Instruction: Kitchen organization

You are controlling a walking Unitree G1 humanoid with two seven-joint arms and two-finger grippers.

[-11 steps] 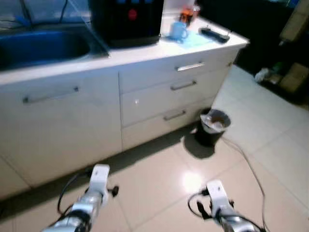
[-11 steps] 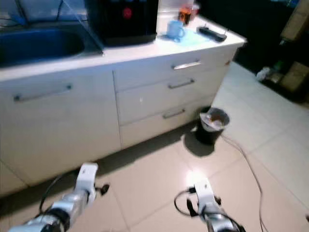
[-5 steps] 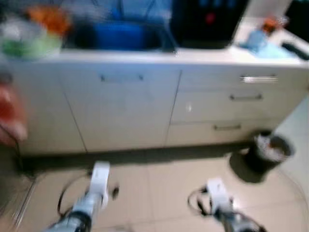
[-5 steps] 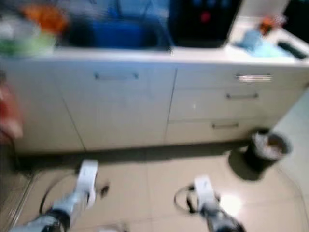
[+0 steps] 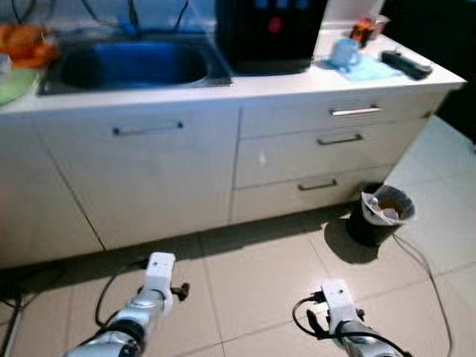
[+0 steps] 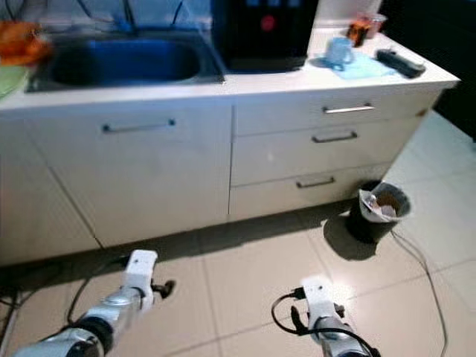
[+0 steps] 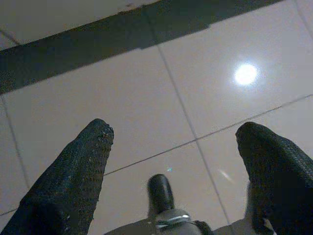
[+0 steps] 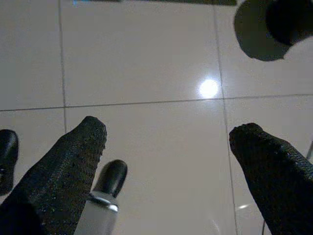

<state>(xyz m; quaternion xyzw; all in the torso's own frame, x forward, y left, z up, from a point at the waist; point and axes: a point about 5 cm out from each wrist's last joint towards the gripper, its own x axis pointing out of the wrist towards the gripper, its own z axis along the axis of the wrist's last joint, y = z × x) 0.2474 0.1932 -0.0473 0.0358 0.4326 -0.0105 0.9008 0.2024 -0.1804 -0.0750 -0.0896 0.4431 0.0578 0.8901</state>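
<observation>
A white kitchen counter (image 5: 245, 85) runs across the view ahead of me. It holds a blue-lit sink (image 5: 134, 63), a black appliance (image 5: 271, 33), and a pale blue mug (image 5: 343, 52) on a light blue cloth (image 5: 366, 69). A flat black object (image 5: 405, 63) lies near the counter's right end. My left arm (image 5: 152, 286) and right arm (image 5: 338, 312) hang low over the tiled floor. The left gripper (image 7: 174, 131) is open above bare tiles. The right gripper (image 8: 170, 128) is open too, holding nothing.
A black waste bin (image 5: 379, 216) with paper in it stands on the floor by the three drawers (image 5: 338, 139). A cable (image 5: 424, 268) trails from the bin across the tiles. An orange item (image 5: 26, 41) and a green dish (image 5: 11, 82) sit left of the sink.
The camera swung left and blurred half a second ago, then came partway back; the picture is sharp now and the sink is more central. Both arms keep the same hanging pose.
</observation>
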